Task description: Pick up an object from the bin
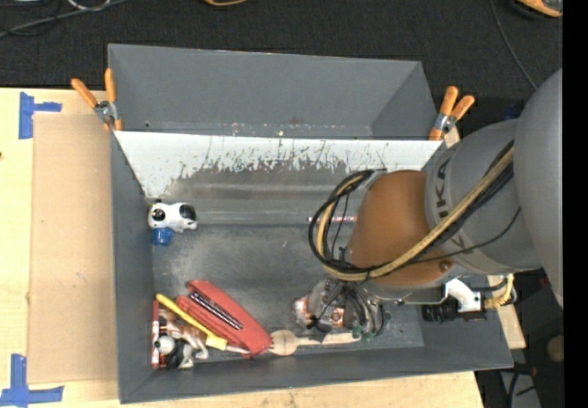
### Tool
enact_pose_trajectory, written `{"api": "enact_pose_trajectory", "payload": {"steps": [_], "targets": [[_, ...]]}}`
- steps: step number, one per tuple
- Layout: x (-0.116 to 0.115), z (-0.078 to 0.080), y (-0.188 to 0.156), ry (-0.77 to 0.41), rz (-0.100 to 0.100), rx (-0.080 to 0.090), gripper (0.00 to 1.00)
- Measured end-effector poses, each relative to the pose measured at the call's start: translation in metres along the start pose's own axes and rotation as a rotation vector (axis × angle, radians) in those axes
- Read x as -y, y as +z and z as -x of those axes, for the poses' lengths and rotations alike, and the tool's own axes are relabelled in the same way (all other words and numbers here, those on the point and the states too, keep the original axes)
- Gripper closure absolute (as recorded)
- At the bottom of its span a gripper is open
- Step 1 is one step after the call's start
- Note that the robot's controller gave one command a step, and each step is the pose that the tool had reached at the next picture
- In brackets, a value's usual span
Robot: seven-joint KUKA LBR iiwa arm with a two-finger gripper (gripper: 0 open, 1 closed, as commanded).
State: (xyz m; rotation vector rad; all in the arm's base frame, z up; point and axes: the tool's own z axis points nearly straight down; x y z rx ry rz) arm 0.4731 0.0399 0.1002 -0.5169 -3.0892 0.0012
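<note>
We're looking at the gripper [333,316] low down at 5 o'clock on the bin [266,94] floor, and most of it is hidden. The orange cover [395,218] bulges right over it, looped black and yellow cables [322,224] cross in front, and the big grey arm [537,186] is cut off at the frame's 3 o'clock edge. We cannot tell whether the claw is open or closed. There's a tangle of metal, copper and pinkish bits down there that we can't sort out.

The nearest thing is a pale wooden spoon [284,343]. Its round end is at the gripper's 8 o'clock and its handle runs in underneath. We can't say whether they touch.

At 7 o'clock there's a flat red case [228,316] with dark slots, lying aslant against a yellow stick [175,307]. Both sit on a small heap [170,348] jammed in the corner. Well apart, at 9 o'clock, sits a glossy black-and-white toy [172,216] on a blue base.

The floor is dull grey metal, speckled pale. The far wall slopes white and is scratched along its lower edge.
</note>
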Motion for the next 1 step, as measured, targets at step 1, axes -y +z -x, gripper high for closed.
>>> {"api": "enact_pose_trajectory", "payload": {"steps": [1], "targets": [[-0.0001, -0.0001, -0.0901, -0.035, 0.000, 0.003, 1.00]]}}
